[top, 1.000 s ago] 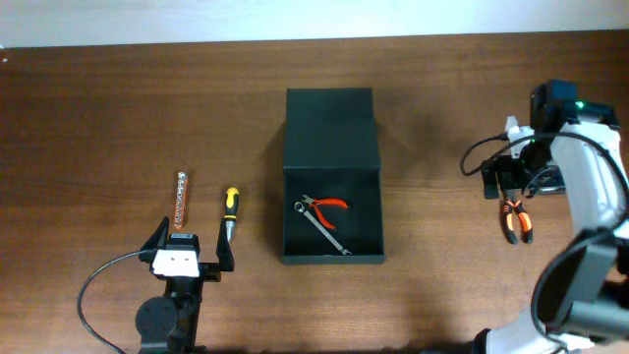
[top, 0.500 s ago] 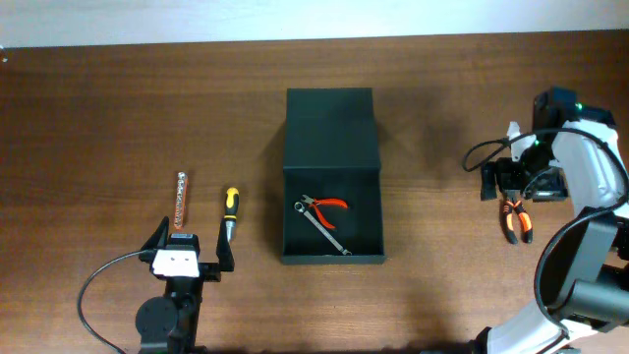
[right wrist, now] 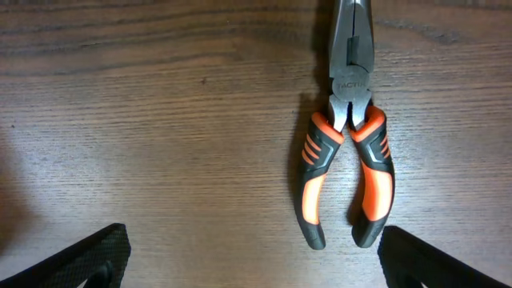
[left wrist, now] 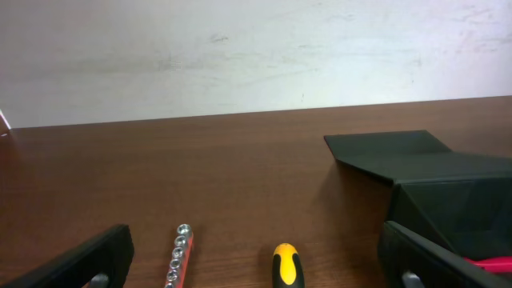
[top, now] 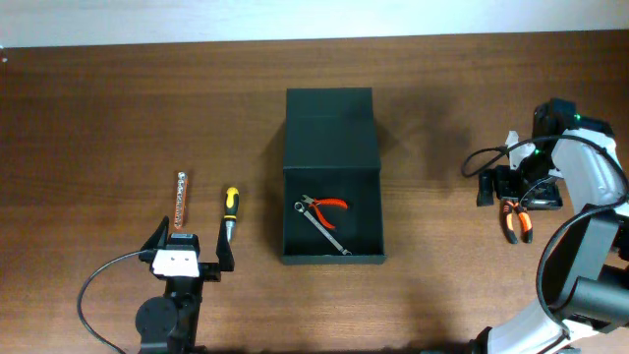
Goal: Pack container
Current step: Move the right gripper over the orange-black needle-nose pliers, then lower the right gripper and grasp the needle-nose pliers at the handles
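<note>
Brown wooden table (top: 118,108), white wall (left wrist: 240,48), dark container (top: 330,128)

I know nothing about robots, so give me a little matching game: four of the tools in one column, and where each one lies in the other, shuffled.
Tools
1. screwdriver
2. orange pliers
3. wrench
4. socket strip

Places
A. inside the container
B. farthest left of all
C. below the open right gripper
D. between the strip and the container

Pairs: 1-D, 2-C, 3-A, 4-B
</note>
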Tool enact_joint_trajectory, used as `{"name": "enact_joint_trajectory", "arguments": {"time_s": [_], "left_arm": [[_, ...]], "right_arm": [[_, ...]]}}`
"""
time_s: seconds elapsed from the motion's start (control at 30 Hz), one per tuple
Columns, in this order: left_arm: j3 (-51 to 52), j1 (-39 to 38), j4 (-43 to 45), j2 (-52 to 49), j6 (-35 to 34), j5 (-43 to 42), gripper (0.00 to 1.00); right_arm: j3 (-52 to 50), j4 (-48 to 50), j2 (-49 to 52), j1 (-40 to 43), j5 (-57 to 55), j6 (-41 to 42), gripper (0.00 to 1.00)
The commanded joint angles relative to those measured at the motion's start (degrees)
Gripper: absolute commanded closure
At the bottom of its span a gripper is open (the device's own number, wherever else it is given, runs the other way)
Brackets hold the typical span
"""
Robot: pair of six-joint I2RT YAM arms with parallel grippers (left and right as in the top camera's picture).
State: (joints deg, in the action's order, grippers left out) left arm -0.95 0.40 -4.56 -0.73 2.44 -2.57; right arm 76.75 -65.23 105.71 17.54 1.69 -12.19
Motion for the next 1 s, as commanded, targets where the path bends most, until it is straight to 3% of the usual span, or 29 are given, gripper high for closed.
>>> {"name": "enact_joint_trajectory", "arguments": {"time_s": [0.0,0.53,0.97], "left_arm": [[0.4,0.1,0.0,0.4,0.9,0.4,0.01],[0.4,0.1,0.0,0.4,0.9,0.4,0.01],[0.4,0.1,0.0,0.4,0.9,0.4,0.01]], "right_arm": [[-1.1,0.7,0.2,-0.3,1.1,0.2,0.01],[-9.2,8.1,0.2,-0.2,1.1,1.6,0.01],[-9.5,9.5,0.2,-0.2,1.1,3.3,0.01]]}}
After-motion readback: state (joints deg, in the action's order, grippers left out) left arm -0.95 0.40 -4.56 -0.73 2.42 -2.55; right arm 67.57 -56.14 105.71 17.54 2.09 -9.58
